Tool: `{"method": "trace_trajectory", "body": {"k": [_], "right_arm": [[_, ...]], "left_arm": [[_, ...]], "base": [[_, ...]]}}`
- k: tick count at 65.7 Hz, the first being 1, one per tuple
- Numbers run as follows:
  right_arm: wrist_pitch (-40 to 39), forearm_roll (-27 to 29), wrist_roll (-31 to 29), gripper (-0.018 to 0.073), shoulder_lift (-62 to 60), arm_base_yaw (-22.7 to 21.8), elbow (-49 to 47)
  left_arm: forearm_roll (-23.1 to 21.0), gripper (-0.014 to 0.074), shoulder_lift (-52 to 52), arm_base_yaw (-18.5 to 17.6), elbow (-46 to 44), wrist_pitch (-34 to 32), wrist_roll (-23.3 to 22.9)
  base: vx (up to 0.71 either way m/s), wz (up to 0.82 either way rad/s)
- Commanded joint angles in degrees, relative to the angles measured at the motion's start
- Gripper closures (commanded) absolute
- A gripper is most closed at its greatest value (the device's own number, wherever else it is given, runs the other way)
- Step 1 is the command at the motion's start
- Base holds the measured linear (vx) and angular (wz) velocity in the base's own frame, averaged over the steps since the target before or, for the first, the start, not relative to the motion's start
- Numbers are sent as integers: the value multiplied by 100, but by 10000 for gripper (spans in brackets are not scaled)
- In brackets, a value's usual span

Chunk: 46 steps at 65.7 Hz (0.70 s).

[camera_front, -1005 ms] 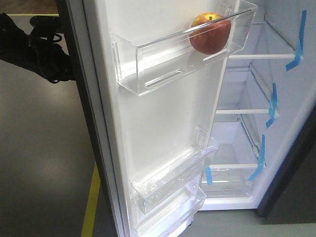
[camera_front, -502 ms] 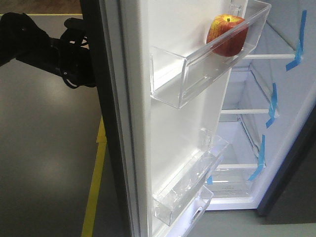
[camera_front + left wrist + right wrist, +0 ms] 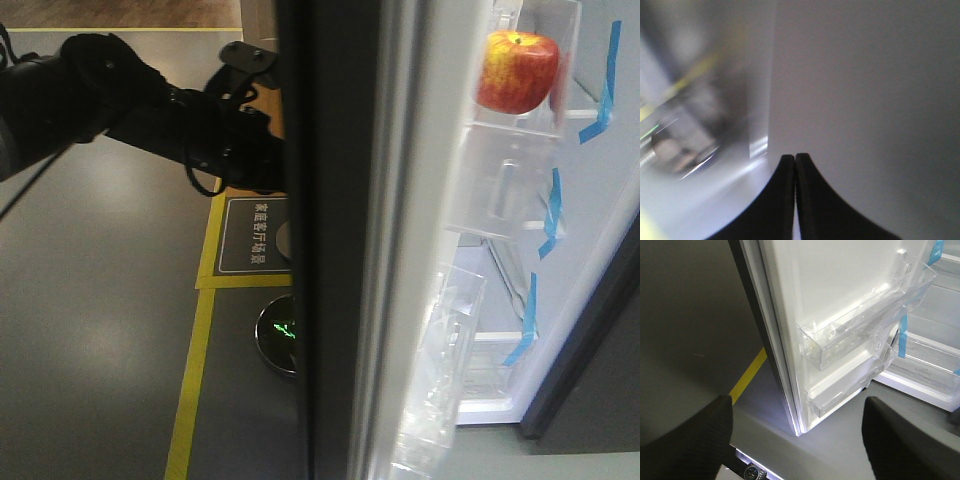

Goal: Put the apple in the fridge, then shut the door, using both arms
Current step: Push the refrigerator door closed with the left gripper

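While the door [image 3: 335, 250] is seen almost edge-on in the middle of the front view, the apple [image 3: 517, 70] is carried in a clear bin [image 3: 500, 200] on its white inner face, at the upper right. The left arm [image 3: 120, 105] is stretched from the upper left toward the grey outer face. The left jaws are pressed together, empty. The right jaws are spread wide, nothing gripped.

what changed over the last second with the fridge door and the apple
The door swung further toward closed, now nearly edge-on to the front camera, with the left arm following behind its dark face. The apple rode along in the upper door bin. The blue tape strips inside the fridge stayed put.
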Motion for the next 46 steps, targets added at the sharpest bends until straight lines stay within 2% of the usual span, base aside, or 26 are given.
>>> {"method": "trace_trajectory", "body": {"k": [1, 9, 19, 30, 38, 46], "right_arm": [[-341, 40, -37, 45, 80, -33, -118], [-341, 40, -37, 45, 80, -33, -118], [-341, 40, -37, 45, 80, -33, -118], [-336, 40, -37, 45, 80, -33, -118], [-336, 40, -37, 45, 80, -33, -118], [-336, 40, -37, 45, 80, -33, -118]], "left_arm": [[-993, 602, -297, -171, -185, -153, 520], [-1668, 602, -297, -359, -185, -327, 1079], [-2204, 602, -291, -663, -185, -722, 1711], [-2386, 602, -240, -1054, -185, -1279, 2046], [-2359, 602, -126, -1280, -231, -1614, 2058], [-2365, 602, 118, -1444, -561, -1618, 2058]], "base": [[0, 0], [0, 0], [0, 0], [0, 0], [0, 0], [0, 0]]}}
